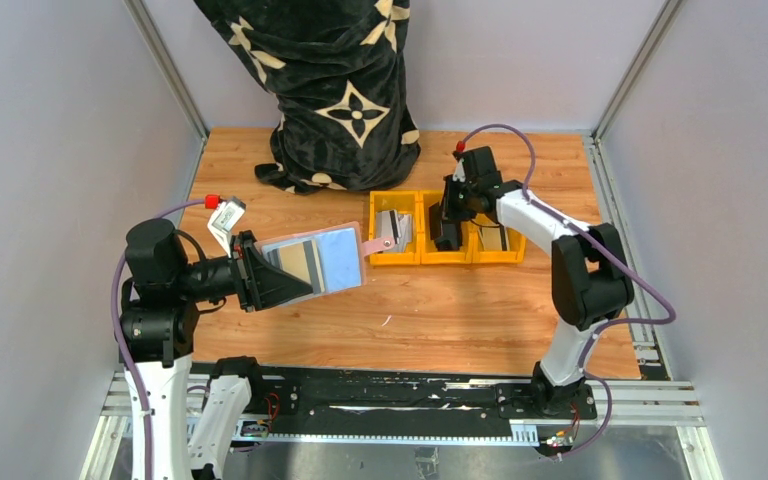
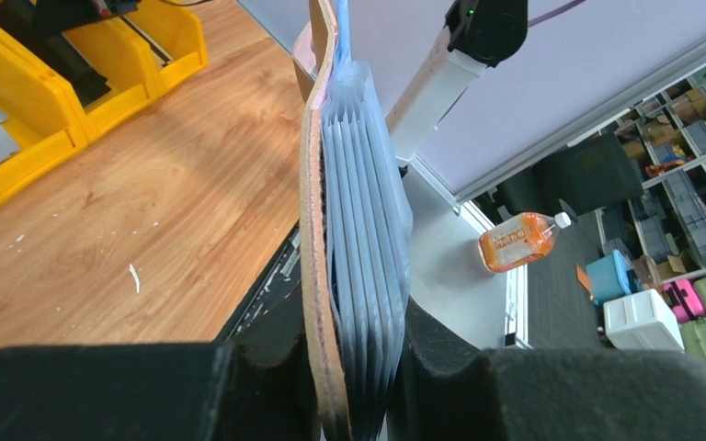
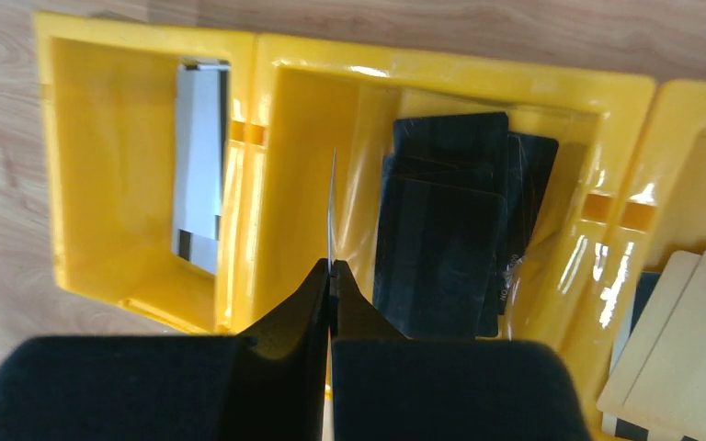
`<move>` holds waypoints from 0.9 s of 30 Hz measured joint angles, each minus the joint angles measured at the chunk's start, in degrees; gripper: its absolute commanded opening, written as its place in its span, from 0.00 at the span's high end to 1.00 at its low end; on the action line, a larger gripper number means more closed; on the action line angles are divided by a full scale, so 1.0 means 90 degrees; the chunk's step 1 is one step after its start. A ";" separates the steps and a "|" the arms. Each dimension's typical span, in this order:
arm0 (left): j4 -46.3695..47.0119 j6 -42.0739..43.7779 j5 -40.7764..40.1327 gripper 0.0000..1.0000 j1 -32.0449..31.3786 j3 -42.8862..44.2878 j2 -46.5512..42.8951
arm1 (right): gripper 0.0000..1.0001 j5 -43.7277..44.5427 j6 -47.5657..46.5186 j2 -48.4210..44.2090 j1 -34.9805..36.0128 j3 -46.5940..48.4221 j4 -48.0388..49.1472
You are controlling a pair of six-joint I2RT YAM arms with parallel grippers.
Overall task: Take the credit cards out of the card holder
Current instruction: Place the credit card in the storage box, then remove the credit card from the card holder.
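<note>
Near left of the wooden counter (image 1: pixel 480 310): the left gripper (image 1: pixel 259 273) is clamped on one end of the pink leather-like folding card holder (image 1: pixel 318 260). It holds the card holder off the counter, with the free end reaching toward the bin. The left wrist view shows the pink cover edge-on with a fan of pale blue plastic sleeves (image 2: pixel 363 230) squeezed between the pads. Some cards remain in the sleeves, as the top view shows.

Further back, right of centre: the right gripper (image 3: pixel 331 299) is pinched tight on a single thin card (image 3: pixel 331 207). The card is seen edge-on, so its colour is unreadable. It hangs above the yellow three-compartment plastic bin (image 1: pixel 445 259), which sits toward the far edge of the counter. The card's edge is over the middle compartment, close to the wall shared with the left one.

- Middle compartment: black flat pieces (image 3: pixel 441 220).
- Left compartment: a grey-and-white card (image 3: pixel 198 156).
- Right compartment: tan cards (image 3: pixel 680 331).

Step in hand, as judged: dropping a pulled card into the bin. To do it well:

- Pick the compartment first, then centre the card over it, away from the dividing wall.
- Lower the card until it is below the rim, then part the jaws, so it cannot catch the wall and flip out.
- Hold the card holder steady, sleeves facing the right arm, ready for the next pull.

The card holder is well apart from the right gripper, across the bin's left compartment.

Far edge of the counter: a black cloth with a cream flower pattern (image 1: pixel 330 90).
</note>
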 measured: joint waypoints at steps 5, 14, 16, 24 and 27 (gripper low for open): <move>0.0005 0.0002 0.0002 0.82 0.0000 0.0034 -0.0010 | 1.00 0.0282 -0.0063 0.0352 0.0085 0.0017 -0.0138; 0.0002 0.0024 0.0002 0.83 0.0000 0.0078 -0.0010 | 0.80 0.0721 -0.0165 0.0245 0.0097 -0.0012 -0.0189; 0.0005 0.0041 0.0005 0.84 0.0000 0.0092 -0.0010 | 0.73 0.0896 -0.0228 0.0138 0.0131 -0.0012 -0.0248; 0.0002 0.0085 0.0005 0.84 0.0000 0.0092 -0.0010 | 0.43 0.1783 -0.0476 -0.0969 0.0675 0.0073 -0.0724; 0.0002 0.0097 0.0002 0.84 0.0000 0.0092 -0.0012 | 0.24 0.1608 -0.0415 -0.1666 0.0848 0.0102 -0.0741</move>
